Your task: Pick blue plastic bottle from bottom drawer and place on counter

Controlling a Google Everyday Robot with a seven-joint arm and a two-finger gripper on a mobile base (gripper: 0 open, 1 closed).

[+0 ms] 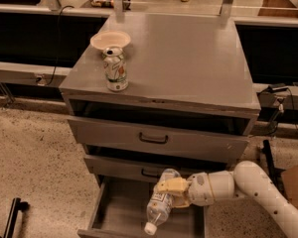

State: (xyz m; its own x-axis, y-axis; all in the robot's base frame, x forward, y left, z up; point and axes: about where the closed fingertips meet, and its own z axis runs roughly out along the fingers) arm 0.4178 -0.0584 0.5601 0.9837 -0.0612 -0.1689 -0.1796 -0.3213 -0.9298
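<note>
Over the bottom drawer (pixel 116 207), the blue plastic bottle (pixel 158 209) is clamped in the gripper (pixel 171 188); placement on the counter (pixel 188 53) is outstanding.

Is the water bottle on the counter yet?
No, the gripper holds the bottle tilted, cap down, over the open bottom drawer, well below the counter.

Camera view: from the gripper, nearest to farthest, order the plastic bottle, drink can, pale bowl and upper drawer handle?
The gripper hangs over the grey bottom drawer.
1. Small clear plastic bottle, in its fingers.
2. Black upper drawer handle, above.
3. White-and-green drink can, grey counter front left.
4. Pale round bowl, behind the can.
</note>
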